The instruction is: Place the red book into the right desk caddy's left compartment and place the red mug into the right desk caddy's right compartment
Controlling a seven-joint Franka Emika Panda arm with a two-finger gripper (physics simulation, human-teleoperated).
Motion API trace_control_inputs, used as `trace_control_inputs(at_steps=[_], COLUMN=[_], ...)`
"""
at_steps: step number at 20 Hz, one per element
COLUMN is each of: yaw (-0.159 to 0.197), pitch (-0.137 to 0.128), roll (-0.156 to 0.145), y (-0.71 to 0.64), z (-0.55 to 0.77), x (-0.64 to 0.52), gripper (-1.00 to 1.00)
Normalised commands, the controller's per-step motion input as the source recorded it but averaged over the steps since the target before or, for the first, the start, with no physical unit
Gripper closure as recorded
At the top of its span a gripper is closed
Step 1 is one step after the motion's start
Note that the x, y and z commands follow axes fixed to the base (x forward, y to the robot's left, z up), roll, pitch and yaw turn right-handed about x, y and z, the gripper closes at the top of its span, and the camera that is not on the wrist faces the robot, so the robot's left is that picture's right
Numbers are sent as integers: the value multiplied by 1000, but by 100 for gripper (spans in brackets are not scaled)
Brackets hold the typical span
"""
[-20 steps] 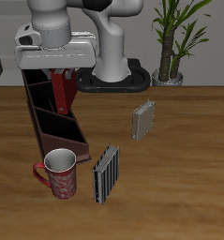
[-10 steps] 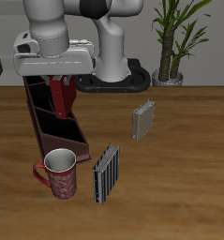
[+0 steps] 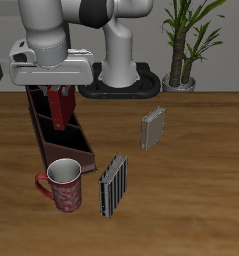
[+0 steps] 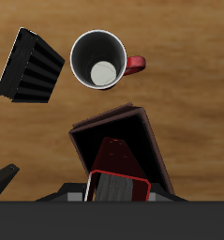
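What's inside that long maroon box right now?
The red book is still above the caddy, gripper above it. The square end section looks empty. The caddy's back part is hidden.

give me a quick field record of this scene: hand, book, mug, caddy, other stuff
hand: above the right desk caddy, shut on the red book
red book: held upright, lower end still above the caddy's compartments
red mug: upright on the table in front of the caddy's near end, not in any compartment
right desk caddy: long maroon box, running from back to front
others: grey-striped book beside the mug; plain beige-grey book farther back
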Motion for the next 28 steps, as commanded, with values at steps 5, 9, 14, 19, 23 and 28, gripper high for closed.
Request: trace_control_inputs(at_steps=[5, 9, 14, 19, 23, 28], yaw=[4, -15, -12, -25, -4, -17], pitch=[10, 13, 22, 28, 18, 24], roll=[-4, -9, 4, 10, -8, -9], y=[-152, -44, 14, -18, -35, -59], z=[-122, -179, -199, -292, -194, -280], x=[-23, 52, 39, 65, 32, 72], gripper=[100, 100, 100, 100, 100, 100])
